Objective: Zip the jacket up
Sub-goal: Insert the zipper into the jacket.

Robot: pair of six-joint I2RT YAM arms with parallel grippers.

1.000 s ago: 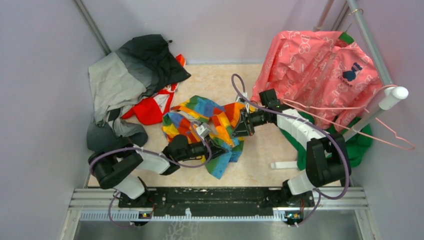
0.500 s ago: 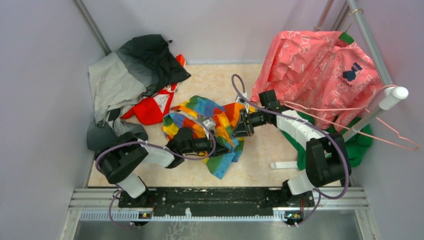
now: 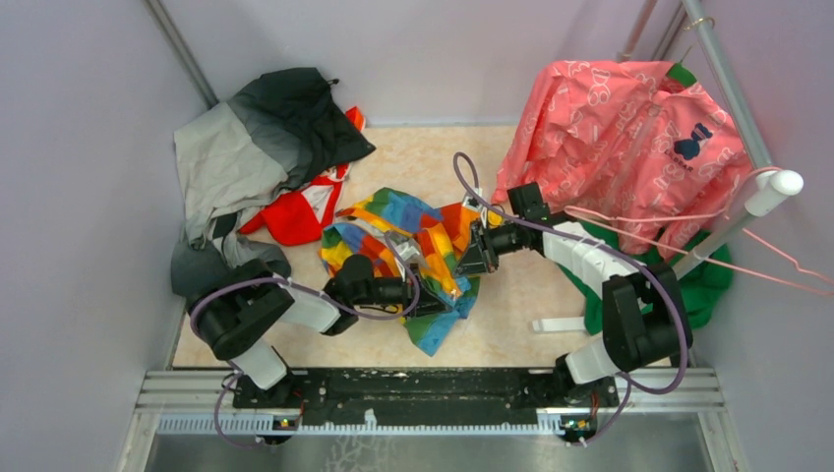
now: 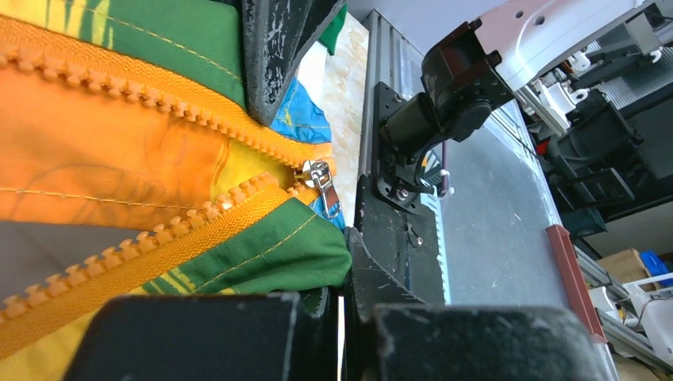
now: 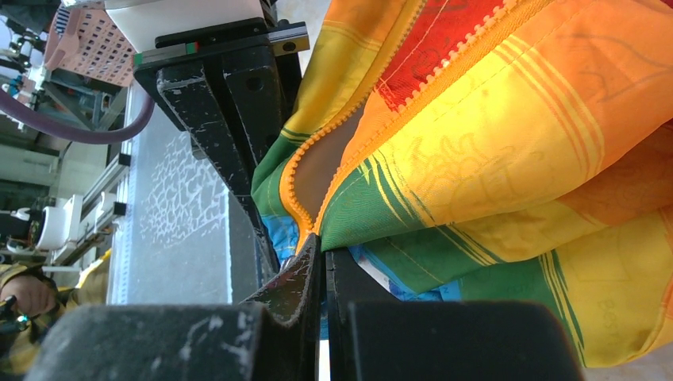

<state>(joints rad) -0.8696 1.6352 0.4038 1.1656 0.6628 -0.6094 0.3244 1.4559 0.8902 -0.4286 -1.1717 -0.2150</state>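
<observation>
Top view, change: since a second earlier my left claw had turned a little and my right claw had sunk slightly; both claws kept their hold.
Top view, jacket: the jacket [image 3: 393, 211] lay crumpled mid-table, with my left claw [image 3: 445, 298] and right claw [image 3: 470, 258] meeting at its near right hem.
Top view, room: bare table [image 3: 536, 295] lay to the right of the hem.
Top view, surroundings: a grey-and-black jacket [image 3: 246, 147] was heaped at the far left, a red garment [image 3: 295, 216] lay just beside the jacket, and a pink garment [image 3: 629, 128] hung behind my right arm.
Left wrist: my left claw [image 4: 347, 270] was clamped tight on the green hem, near the zipper slider [image 4: 317, 176]; the zipper teeth [image 4: 159, 103] ran apart beyond it.
Right wrist: my right claw [image 5: 321, 262] was pinched closed on the hem where the teeth met, with the other claw's black finger just beside it.
</observation>
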